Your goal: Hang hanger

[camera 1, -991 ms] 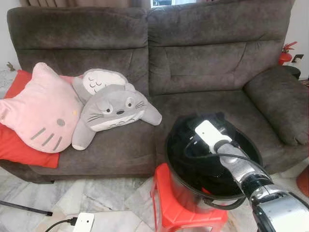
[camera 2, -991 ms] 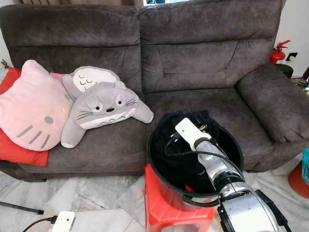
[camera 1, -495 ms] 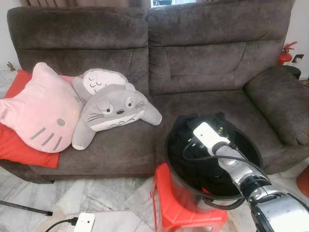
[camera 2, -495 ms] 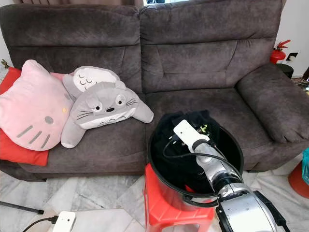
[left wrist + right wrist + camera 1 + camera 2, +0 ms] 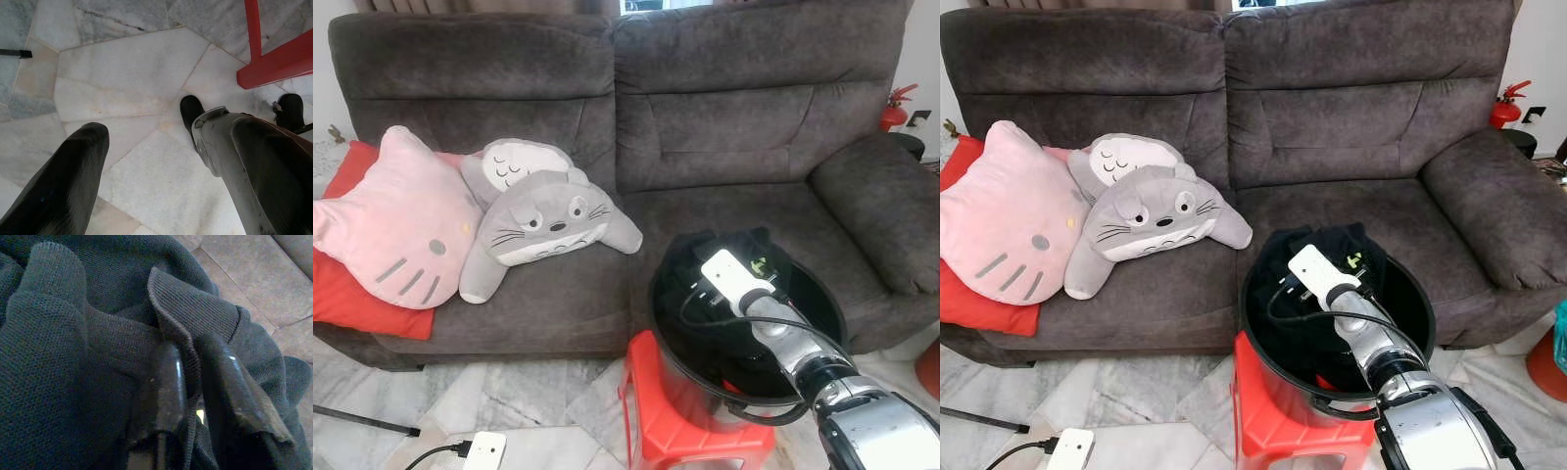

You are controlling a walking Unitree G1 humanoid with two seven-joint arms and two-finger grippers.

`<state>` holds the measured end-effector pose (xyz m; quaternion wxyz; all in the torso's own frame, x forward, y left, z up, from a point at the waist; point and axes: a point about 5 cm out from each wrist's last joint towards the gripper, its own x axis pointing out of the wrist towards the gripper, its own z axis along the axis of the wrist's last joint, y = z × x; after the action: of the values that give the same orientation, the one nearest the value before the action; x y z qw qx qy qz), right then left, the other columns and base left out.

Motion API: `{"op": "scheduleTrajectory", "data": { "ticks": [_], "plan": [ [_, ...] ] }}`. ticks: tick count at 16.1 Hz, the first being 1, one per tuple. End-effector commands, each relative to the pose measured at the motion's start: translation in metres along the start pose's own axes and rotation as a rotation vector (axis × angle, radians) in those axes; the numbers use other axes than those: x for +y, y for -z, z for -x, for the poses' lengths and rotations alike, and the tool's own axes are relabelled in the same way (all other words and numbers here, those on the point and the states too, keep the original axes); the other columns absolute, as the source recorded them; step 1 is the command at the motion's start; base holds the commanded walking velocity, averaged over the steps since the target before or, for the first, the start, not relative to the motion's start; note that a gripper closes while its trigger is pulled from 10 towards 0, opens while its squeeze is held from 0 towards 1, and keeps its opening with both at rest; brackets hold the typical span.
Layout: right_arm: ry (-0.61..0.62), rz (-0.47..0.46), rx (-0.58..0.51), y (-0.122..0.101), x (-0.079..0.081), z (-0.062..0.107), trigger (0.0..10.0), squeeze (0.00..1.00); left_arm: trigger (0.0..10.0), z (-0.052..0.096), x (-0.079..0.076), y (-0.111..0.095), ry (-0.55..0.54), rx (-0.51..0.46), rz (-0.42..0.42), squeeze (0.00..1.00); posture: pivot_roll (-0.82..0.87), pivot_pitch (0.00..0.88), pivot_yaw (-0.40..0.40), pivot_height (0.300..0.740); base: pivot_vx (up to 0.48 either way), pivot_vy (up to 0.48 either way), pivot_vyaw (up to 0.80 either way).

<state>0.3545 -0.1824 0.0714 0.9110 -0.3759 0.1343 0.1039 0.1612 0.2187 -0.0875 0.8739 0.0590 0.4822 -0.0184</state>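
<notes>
The right gripper (image 5: pixel 193 382) is sunk into a black bucket (image 5: pixel 822 294) that stands on a red plastic stool (image 5: pixel 651 411) in front of a dark grey sofa (image 5: pixel 1332 117). From the head views its fingers are hidden behind the white wrist camera block (image 5: pixel 729 274); the right wrist view supplies what they miss: the two glossy black fingers (image 5: pixel 168 382) stand narrow, pinched on a raised fold of a dark knitted sweater (image 5: pixel 73 333), the ribbed edge of the fold rising between them. The knit is coarse and loosely heaped (a small pale-green patch shows on it just beyond the fingers in the head views, and a yellowish speck between the fingers at the wrist). No hanger can be made out in any view, so where it lies I cannot tell.

The left gripper (image 5: pixel 161 142) hangs low over pale veined marble floor (image 5: pixel 122 73), its rounded fingers wide apart with nothing between them; beyond them stand a leg of the stool and the robot's dark foot (image 5: pixel 190 110).

On the sofa seat lie a grey Totoro plush (image 5: pixel 543 230), a pink cat-face cushion (image 5: pixel 396 220) and a red cushion (image 5: pixel 342 294) beneath it. The left gripper's white wrist camera block shows above the floor.
</notes>
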Motion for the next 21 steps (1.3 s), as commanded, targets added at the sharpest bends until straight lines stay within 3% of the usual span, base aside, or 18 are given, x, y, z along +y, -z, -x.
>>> {"op": "scheduleTrajectory", "data": {
  "ticks": [1, 6, 8, 9, 13, 15, 21],
  "plan": [
    [0.008, -0.012, 0.003, -0.002, -0.001, -0.001, 0.0, 0.0, 10.0, 0.002, 0.004, 0.007, -0.004, 0.022, -0.013, 0.0, -0.13, 0.0, 0.057, 0.74, 0.0, 0.0, 0.0],
    [0.023, -0.029, 0.003, -0.003, -0.002, -0.001, 0.0, 0.0, 10.0, 0.002, 0.003, 0.007, -0.001, 0.021, -0.014, 0.0, -0.13, 0.0, 0.057, 0.74, 0.0, 0.0, 0.0],
    [0.099, -0.08, -0.043, -0.014, -0.019, -0.004, 0.0, 0.0, 10.0, 0.001, 0.003, 0.005, -0.001, 0.018, -0.017, 0.0, -0.13, 0.0, 0.059, 0.74, 0.0, 0.0, 0.0],
    [0.143, -0.117, -0.099, -0.027, -0.032, -0.005, 10.0, 0.0, 10.0, 0.001, 0.002, 0.004, 0.0, 0.016, -0.017, 0.0, -0.13, 0.0, 0.057, 0.74, 0.0, 0.0, 0.0],
    [0.188, -0.125, -0.253, -0.062, -0.048, -0.004, 10.0, 0.0, 10.0, 0.0, -0.001, 0.002, 0.006, 0.012, -0.02, 0.0, -0.13, 0.0, 0.057, 0.74, 0.0, 0.0, 0.0],
    [0.176, -0.114, -0.307, -0.074, -0.049, -0.002, 10.0, 0.0, 10.0, 0.0, -0.001, 0.0, 0.008, 0.009, -0.022, 0.0, -0.14, 0.0, 0.054, 0.74, 0.0, 0.0, 0.0],
    [0.162, -0.096, -0.393, -0.092, -0.055, 0.016, 10.0, 0.0, 10.0, -0.001, -0.004, -0.001, 0.013, 0.005, -0.024, 0.0, -0.14, 0.0, 0.051, 0.74, 0.0, 0.0, 0.0]
  ]
}}
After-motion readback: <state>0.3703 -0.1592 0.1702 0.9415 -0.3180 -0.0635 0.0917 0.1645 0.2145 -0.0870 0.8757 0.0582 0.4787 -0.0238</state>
